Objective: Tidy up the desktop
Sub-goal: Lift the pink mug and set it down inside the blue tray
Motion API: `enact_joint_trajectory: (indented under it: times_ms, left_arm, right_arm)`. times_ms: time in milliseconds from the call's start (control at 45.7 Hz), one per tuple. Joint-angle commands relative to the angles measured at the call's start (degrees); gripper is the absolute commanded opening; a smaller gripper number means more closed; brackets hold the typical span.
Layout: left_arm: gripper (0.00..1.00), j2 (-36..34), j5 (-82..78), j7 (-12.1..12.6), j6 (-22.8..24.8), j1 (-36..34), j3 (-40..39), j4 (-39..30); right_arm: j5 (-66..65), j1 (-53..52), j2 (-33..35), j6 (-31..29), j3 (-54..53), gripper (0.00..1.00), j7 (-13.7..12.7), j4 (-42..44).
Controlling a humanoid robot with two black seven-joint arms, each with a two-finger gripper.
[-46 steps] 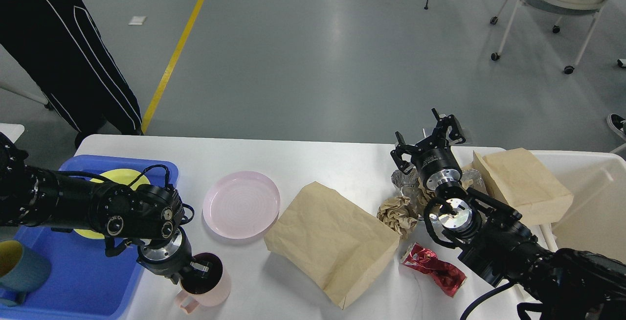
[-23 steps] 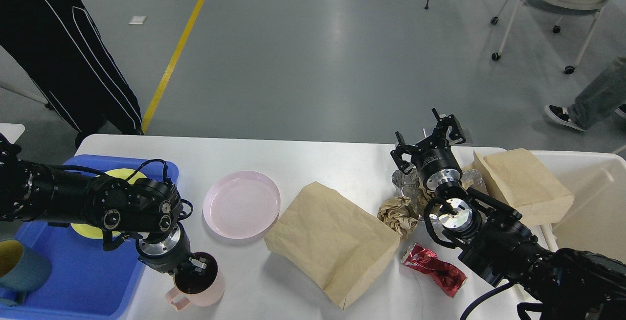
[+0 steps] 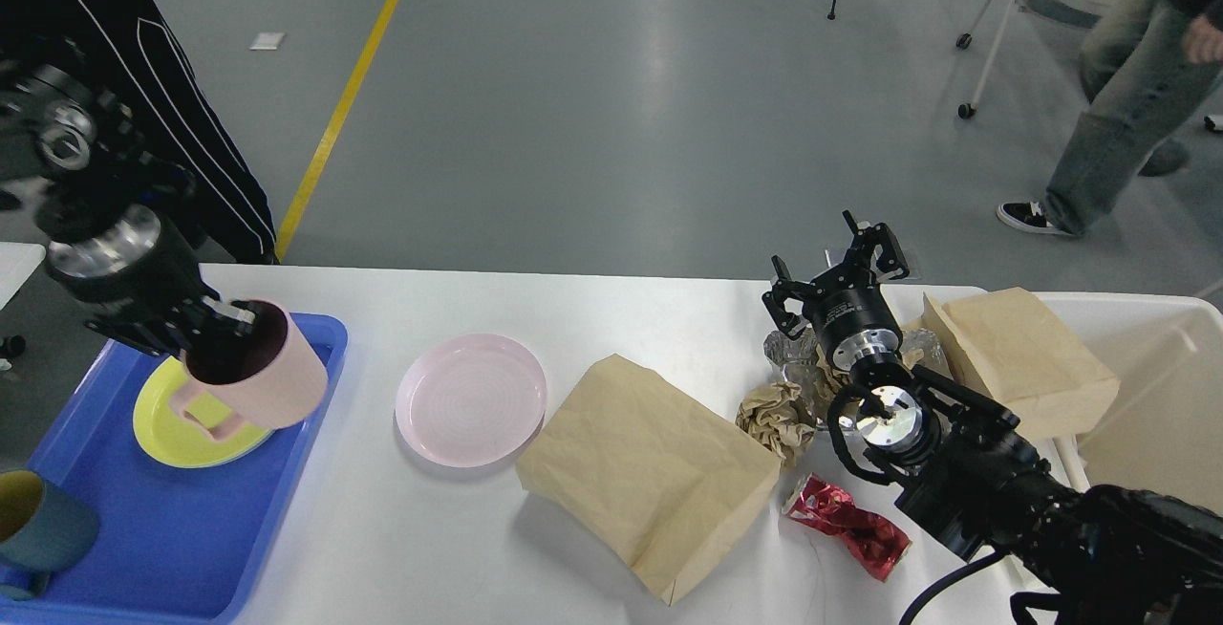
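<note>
left gripper: pinched on rim of pink mug, held tilted above blue tray
right gripper: spread, nothing held
desktop: plate, bags, wrappers left on it
risk: mug slip from rim-only pinch, yellow plate could be struck

Tray at desktop's left, plate middle, bin right.
</note>
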State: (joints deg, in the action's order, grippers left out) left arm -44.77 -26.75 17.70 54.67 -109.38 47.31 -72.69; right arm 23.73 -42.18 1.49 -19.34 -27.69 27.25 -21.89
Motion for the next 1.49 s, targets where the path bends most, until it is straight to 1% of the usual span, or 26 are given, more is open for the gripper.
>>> enact_joint_trajectory:
  times_ms: [0,44,110,175,241,285,394,526,613,745,898,964,1073,1226,1292,1467]
  left_arm:
    - [0.00,-7.78,-0.32,0.15,0.33,-7.42,0.16,0.27]
    - [0.00,-9.81,-0.84,0.32,0.33,-9.00,0.16,0.36]
    - [0.00,-12.18,-0.93,1.28,0.33,-10.24,0.24,0.71]
    - [0.00,-13.42,-1.11,2.78,0.33,-9.89,0.33,1.50]
    - [0.00,-13.51,-1.46,3.75,0.33,-9.10,0.68,2.82]
    - [0.00,-13.51,-1.72,4.01,0.33,-7.70,0.77,3.52]
    - [0.00,-12.89,-2.08,4.01,0.33,-1.20,-0.11,4.31]
    - [0.00,-11.66,-2.34,4.01,0.33,4.16,0.77,4.58]
    - [0.00,-9.82,-2.52,4.01,-3.24,8.47,0.95,4.58]
    - [0.00,-8.94,-2.52,3.84,-6.93,11.99,3.49,4.58]
    - [0.00,-6.30,-2.60,3.75,-15.45,17.17,5.60,5.10]
    - [0.00,-5.68,-2.60,3.75,-17.92,19.72,5.69,6.16]
    - [0.00,-4.72,-2.52,3.57,-20.56,23.33,5.69,6.86]
    - [0.00,-1.91,-2.34,3.31,-24.51,26.40,5.60,6.86]
    - [0.00,-1.47,-2.16,3.31,-25.22,27.28,5.60,6.86]
    - [0.00,-0.76,-2.16,3.22,-25.22,29.13,5.60,6.78]
  right_arm:
    - [-0.08,0.00,0.00,0.00,0.00,1.00,0.00,0.01]
    - [-0.08,0.00,0.00,0.00,0.00,1.00,0.00,0.01]
    - [0.00,0.00,0.00,0.00,0.00,1.00,0.00,0.01]
    - [0.00,0.00,0.00,0.00,0.00,1.00,0.00,0.01]
    - [0.00,0.00,0.00,0.00,0.00,1.00,0.00,0.01]
    - [0.00,0.00,0.00,0.00,0.00,1.00,0.00,0.01]
    - [-0.08,0.00,0.00,0.00,0.00,1.00,0.00,0.01]
    - [0.00,0.00,0.00,0.00,0.00,1.00,0.00,0.01]
    - [0.00,0.00,0.00,0.00,0.00,1.00,0.00,0.01]
    - [0.00,0.00,0.00,0.00,0.00,1.00,0.00,0.01]
    - [0.00,0.00,0.00,0.00,0.00,1.00,0.00,0.01]
    - [0.00,0.00,0.00,0.00,0.00,1.00,0.00,0.01]
    - [0.00,0.00,0.00,0.00,0.00,1.00,0.00,0.01]
    - [0.00,0.00,0.00,0.00,0.00,1.00,0.00,0.01]
    - [0.00,0.00,0.00,0.00,0.00,1.00,0.00,0.01]
    - [0.00,0.00,0.00,0.00,0.00,1.00,0.00,0.01]
